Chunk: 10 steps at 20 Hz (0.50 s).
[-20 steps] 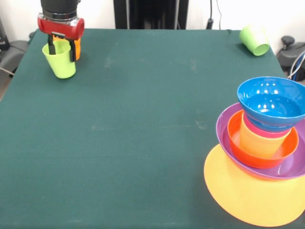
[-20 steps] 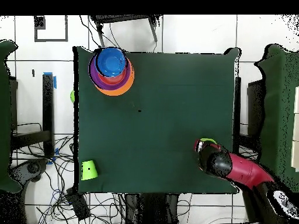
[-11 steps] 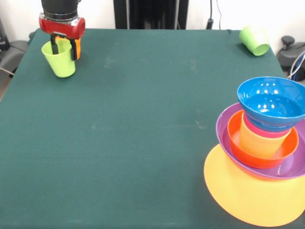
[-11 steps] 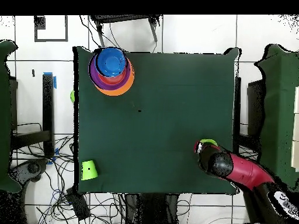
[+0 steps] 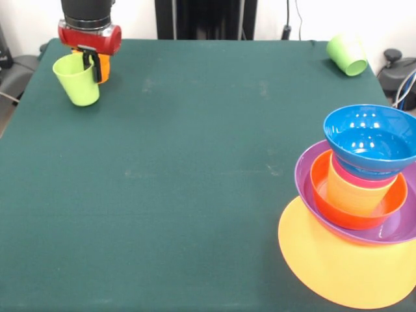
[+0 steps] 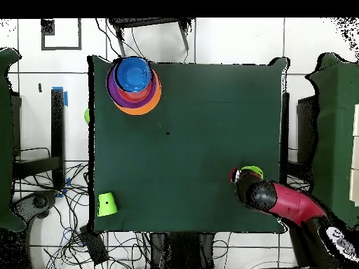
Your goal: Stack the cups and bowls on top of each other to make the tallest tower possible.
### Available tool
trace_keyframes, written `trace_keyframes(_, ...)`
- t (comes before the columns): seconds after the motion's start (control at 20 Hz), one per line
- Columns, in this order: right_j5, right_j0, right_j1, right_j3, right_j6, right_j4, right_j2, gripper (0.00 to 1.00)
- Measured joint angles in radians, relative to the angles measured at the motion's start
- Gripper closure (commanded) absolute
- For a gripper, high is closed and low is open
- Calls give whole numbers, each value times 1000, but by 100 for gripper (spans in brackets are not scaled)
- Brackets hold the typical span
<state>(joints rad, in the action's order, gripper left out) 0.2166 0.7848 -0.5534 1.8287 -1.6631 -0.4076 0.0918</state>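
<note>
Right now we have the claw [image 5: 90, 65] closed on the rim of a lime green cup [image 5: 77, 79], one finger inside the cup and one outside, at about ten o'clock on the table [image 5: 182, 169] in the front view. The cup looks tilted and seems to hang just off the cloth, though we cannot be sure it is clear. Something orange shows behind the fingers; we cannot tell what it is.

Our tower [image 5: 364, 188] stands at about four o'clock, well apart from the cup: a wide orange-yellow bowl [image 5: 338, 260] lowest, then a purple bowl [image 5: 305, 175], a red-orange bowl [image 5: 322, 195], an orange cup [image 5: 354, 195] with a red rim above it, and a blue bowl [image 5: 370, 140] on top. A second green cup [image 5: 348, 54] lies on its side near one o'clock, close to the table's edge.

What worries us most is the grip. Holding one wall only, the cup could swing or slip on the long carry across the table. The blue bowl rests on a narrow cup, so we judge a hard or off-centre landing could tip it and unseat the stack. The tower also sits near the table's edge, leaving little room for a nudge.
</note>
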Motion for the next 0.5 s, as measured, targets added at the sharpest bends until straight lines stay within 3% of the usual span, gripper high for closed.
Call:
trace_keyframes(0.3,75,-32,-26,-1,0,2,5,100)
trace_keyframes(0.5,208,-113,-85,-15,0,5,5,100)
